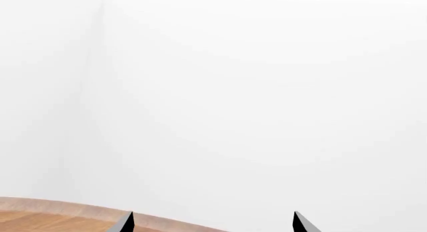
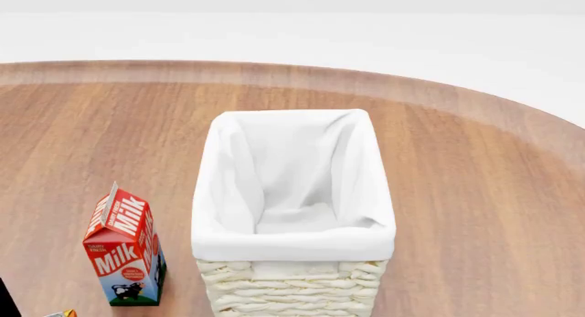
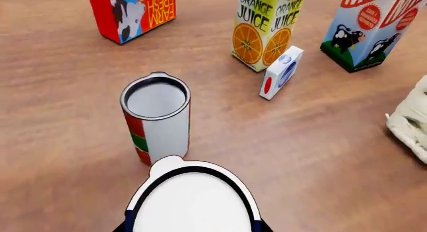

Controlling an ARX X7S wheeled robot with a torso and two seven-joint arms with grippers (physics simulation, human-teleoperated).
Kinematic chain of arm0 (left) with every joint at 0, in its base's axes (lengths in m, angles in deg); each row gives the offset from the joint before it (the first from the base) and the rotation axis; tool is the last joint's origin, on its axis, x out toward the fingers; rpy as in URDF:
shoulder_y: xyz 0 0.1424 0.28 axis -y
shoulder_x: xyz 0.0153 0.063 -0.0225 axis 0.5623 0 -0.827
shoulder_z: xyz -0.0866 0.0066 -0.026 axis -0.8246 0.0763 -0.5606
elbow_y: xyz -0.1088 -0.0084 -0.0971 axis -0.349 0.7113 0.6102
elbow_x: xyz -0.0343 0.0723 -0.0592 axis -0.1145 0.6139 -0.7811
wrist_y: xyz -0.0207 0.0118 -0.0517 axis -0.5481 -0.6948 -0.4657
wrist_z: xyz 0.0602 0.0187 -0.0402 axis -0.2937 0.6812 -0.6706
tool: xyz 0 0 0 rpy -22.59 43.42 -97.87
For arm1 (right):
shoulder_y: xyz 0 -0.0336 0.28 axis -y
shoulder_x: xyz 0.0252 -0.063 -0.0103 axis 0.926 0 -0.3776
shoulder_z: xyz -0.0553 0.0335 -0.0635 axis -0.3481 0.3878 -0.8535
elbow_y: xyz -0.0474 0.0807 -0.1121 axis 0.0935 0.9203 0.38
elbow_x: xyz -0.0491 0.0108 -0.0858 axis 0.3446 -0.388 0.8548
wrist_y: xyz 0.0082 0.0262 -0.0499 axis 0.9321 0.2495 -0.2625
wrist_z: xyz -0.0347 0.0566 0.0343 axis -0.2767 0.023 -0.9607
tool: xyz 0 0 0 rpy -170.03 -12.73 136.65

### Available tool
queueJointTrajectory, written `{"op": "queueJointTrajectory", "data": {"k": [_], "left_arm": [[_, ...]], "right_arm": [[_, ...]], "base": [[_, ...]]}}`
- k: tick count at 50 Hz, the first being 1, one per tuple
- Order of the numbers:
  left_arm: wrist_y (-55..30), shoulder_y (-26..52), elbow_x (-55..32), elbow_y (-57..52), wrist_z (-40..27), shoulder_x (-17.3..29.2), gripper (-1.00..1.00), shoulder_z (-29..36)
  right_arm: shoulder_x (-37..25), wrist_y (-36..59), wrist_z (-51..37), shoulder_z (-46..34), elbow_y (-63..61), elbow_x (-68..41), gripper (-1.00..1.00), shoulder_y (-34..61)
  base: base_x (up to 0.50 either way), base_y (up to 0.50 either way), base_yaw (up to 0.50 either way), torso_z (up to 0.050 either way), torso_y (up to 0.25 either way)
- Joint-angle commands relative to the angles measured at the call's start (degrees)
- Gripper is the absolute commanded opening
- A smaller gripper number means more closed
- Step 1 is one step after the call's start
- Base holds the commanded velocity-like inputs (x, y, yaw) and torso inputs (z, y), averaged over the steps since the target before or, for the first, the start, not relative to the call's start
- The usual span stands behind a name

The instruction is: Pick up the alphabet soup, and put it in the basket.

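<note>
The alphabet soup [image 3: 192, 202] fills the bottom of the right wrist view. Its silver-white top sits very close to the camera and blue label shows at its sides. It sits in my right gripper [image 3: 192, 230], whose jaws show only as dark slivers beside the can. The basket [image 2: 292, 243] stands mid-table in the head view, cream wicker with a white lining, and nothing shows inside it. One wicker corner of the basket [image 3: 408, 123] also shows in the right wrist view. My left gripper [image 1: 213, 224] is open and faces a white wall past the table edge.
Just beyond the soup stands a red, white and green can [image 3: 156, 118]. Farther off are a red carton [image 3: 131, 12], an orange juice carton [image 3: 267, 27], a small white box [image 3: 281, 72] and a milk carton [image 3: 373, 27]. That milk carton [image 2: 125, 250] stands left of the basket.
</note>
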Motion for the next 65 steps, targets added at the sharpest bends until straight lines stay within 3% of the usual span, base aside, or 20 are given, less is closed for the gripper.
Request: {"op": "queueJointTrajectory", "data": {"k": [1, 11, 32, 47, 65], "left_arm": [[-0.1, 0.1, -0.1, -0.1, -0.1, 0.1, 1.0, 0.1], [0.0, 0.2, -0.1, 0.2, -0.2, 0.2, 1.0, 0.1], [0.1, -0.1, -0.1, -0.3, -0.5, 0.5, 1.0, 0.3], [0.1, 0.1, -0.2, -0.1, -0.6, 0.6, 1.0, 0.6], [0.2, 0.2, -0.2, 0.1, -0.8, 0.8, 1.0, 0.8]], "right_arm": [[-2.6, -6.3, -1.0, 4.0, -6.4, -4.4, -1.0, -3.0], [-3.3, -15.1, 0.4, 7.3, -7.1, -9.1, -1.0, -5.1], [-4.0, -19.5, 3.0, 8.6, -7.8, -13.9, -1.0, -5.9], [-5.0, -27.8, 7.2, 11.1, -9.0, -21.8, -1.0, -8.2], [-4.9, -28.1, 5.6, 12.8, -9.6, -25.8, -1.0, -7.7]], "base": [[0.0, 0.0, 0.0, 0.0, 0.0], [0.0, 0.0, 0.0, 0.0, 0.0], [0.0, 0.0, 0.0, 0.0, 0.0], [0.0, 0.0, 0.0, 0.0, 0.001], [0.0, 0.0, 0.0, 0.0, 0.0]]}}
